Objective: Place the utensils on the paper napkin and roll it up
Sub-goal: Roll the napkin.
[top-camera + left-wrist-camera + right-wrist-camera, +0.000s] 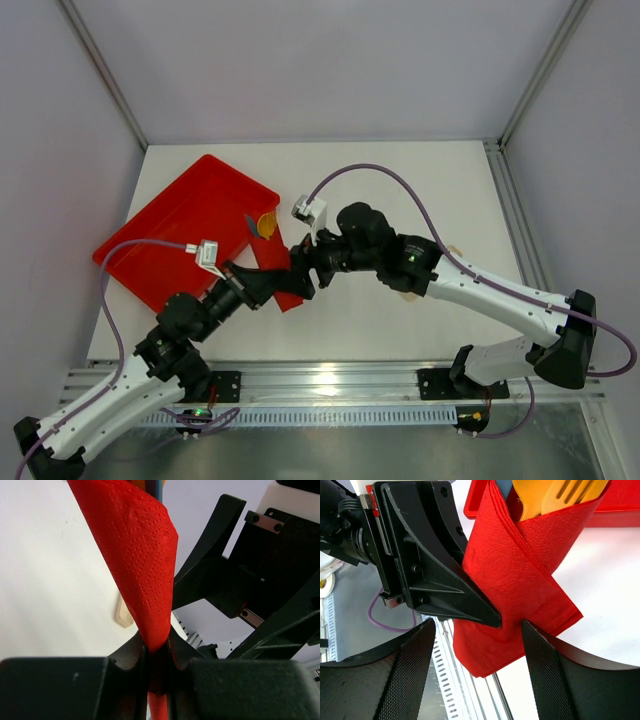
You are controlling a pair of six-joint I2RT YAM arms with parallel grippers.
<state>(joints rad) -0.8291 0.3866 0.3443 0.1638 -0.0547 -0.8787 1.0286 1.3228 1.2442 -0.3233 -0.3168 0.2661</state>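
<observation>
The red paper napkin (520, 570) is folded around the utensils, whose orange-yellow fork end (560, 495) and blue end (504, 487) stick out toward the tray. My left gripper (157, 642) is shut on the napkin's (135, 545) lower end, pinching it between both pads. The right gripper (480, 645) is open and straddles the same end, with one finger (410, 670) on each side and neither touching the paper. From above, both grippers (290, 280) (305, 258) meet over the napkin (290, 298) beside the tray's near corner, and the utensil tips (265, 225) show there.
The large red tray (170, 230) lies tilted at the back left, its rim (620, 510) just behind the bundle. A pale tan block (452, 250) lies under the right arm. The metal rail (330, 385) runs along the near table edge, close below the napkin.
</observation>
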